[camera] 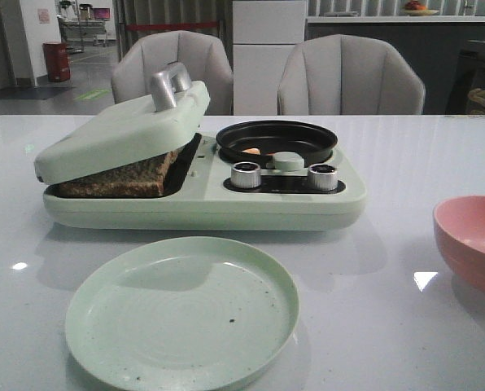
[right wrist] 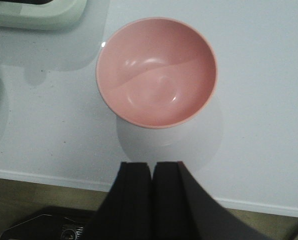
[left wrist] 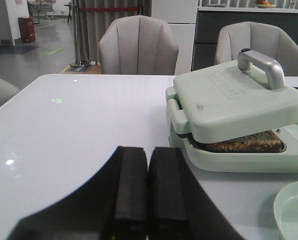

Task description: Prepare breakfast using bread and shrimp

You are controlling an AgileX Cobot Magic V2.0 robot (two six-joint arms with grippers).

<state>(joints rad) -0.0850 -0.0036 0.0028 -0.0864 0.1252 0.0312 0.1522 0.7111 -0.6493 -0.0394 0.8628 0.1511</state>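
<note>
- White table [camera: 405, 155] carries the breakfast maker [camera: 202, 199]; bread [camera: 120, 177] under its propped lid [camera: 120, 130], shrimp [camera: 251, 151] in the pan [camera: 277, 138] at two o'clock.
- Left pincer [left wrist: 148, 190] and right pincer [right wrist: 153, 195] both closed, empty.
- Risk: lifting the lid carelessly could drag bread out.

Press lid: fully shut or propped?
Propped. The lid sits tilted on the bread, leaving a gap along the front edge where the slice's crust shows; the left wrist view shows the same wedge.
</note>
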